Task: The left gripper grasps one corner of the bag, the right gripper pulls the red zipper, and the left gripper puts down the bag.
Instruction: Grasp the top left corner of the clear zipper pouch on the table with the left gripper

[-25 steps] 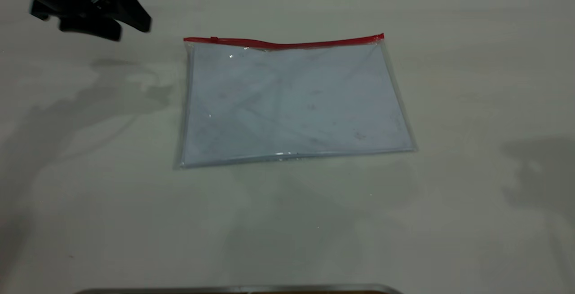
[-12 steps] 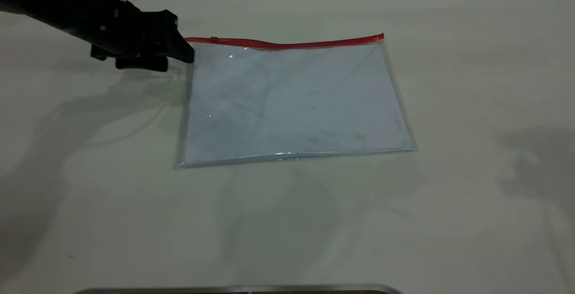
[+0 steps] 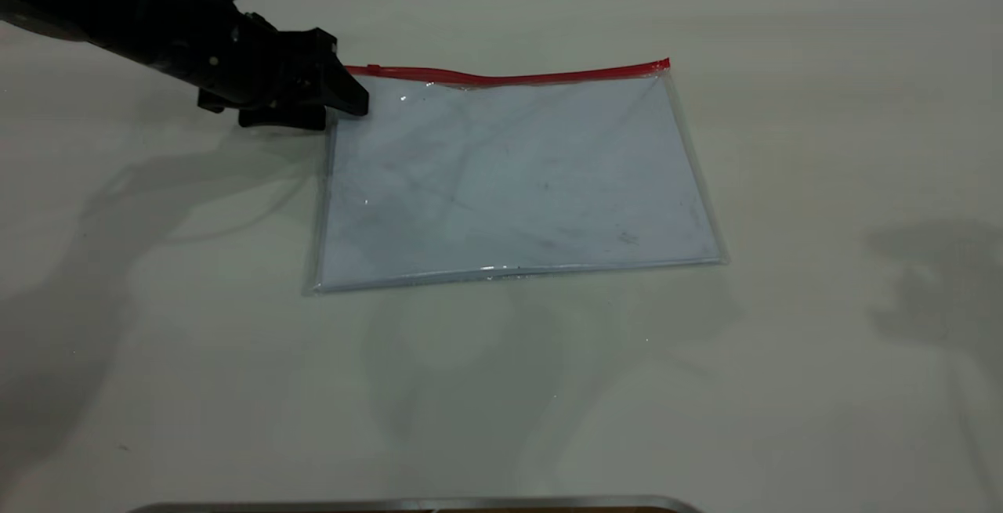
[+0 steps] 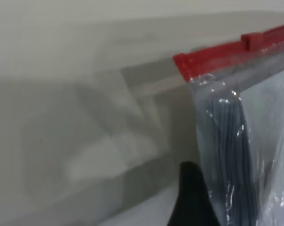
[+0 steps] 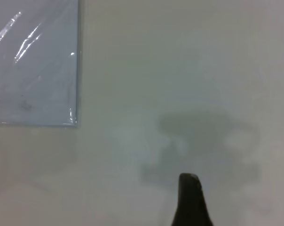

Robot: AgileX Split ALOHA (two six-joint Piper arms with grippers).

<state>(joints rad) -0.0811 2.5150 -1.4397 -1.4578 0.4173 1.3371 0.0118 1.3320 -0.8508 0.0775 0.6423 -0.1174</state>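
Observation:
The bag [image 3: 509,176] lies flat on the table, clear plastic with pale sheets inside. Its red zipper [image 3: 509,76] runs along the far edge, and the small slider tab [image 3: 374,69] sits near the left end. My left gripper [image 3: 345,106] is low at the bag's far-left corner [image 4: 189,63], open, with one jaw reaching over the plastic edge. In the left wrist view one black fingertip [image 4: 189,188] stands beside the bag's side edge, close to the zipper's end [image 4: 226,49]. My right gripper [image 5: 189,193] hovers over bare table, apart from a bag corner [image 5: 62,113].
The pale table [image 3: 823,145] spreads wide to the right of and in front of the bag. A metal-edged object [image 3: 415,503] lies along the near table edge. Arm shadows fall on the table at left and right.
The left gripper has come down and rightward from the far-left of the table to the bag's far-left corner. The bag has stayed in place.

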